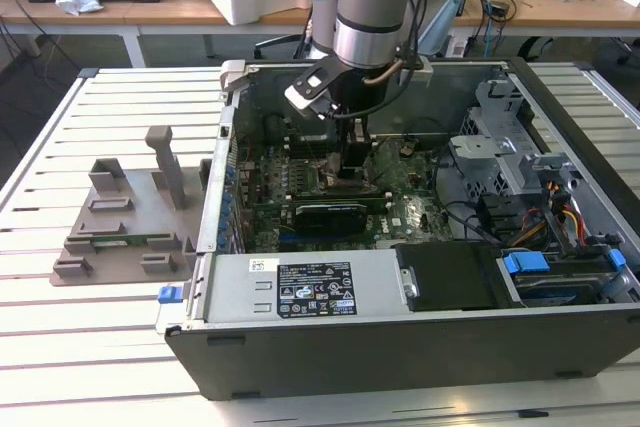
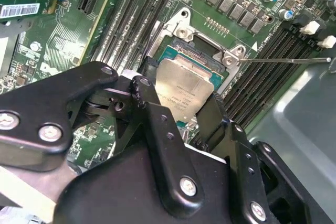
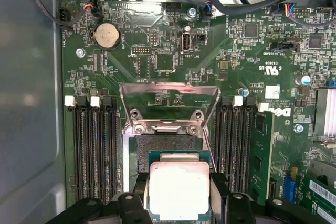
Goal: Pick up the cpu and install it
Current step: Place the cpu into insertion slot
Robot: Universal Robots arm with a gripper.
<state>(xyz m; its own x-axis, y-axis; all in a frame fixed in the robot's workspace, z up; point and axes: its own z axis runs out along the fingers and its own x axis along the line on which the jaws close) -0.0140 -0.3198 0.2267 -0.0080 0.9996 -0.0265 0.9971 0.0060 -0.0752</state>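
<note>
Two black fingers (image 3: 139, 192) of the dark metal gripper (image 3: 179, 196) pinch the flat square cpu with silvery top and green edge (image 3: 178, 184) by opposite sides, just over the open grey socket (image 3: 163, 146). We judge it should sit level and square to the socket before seating; beyond, the raised silver load frame (image 3: 169, 95) stands clear

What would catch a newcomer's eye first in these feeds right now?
The silvery cpu, clamped between the black jaws, is poised at the open socket in both wrist views. The socket's metal load plate stands raised, with memory slots on both sides. In the exterior view, the arm reaches down into the open computer case.
</note>
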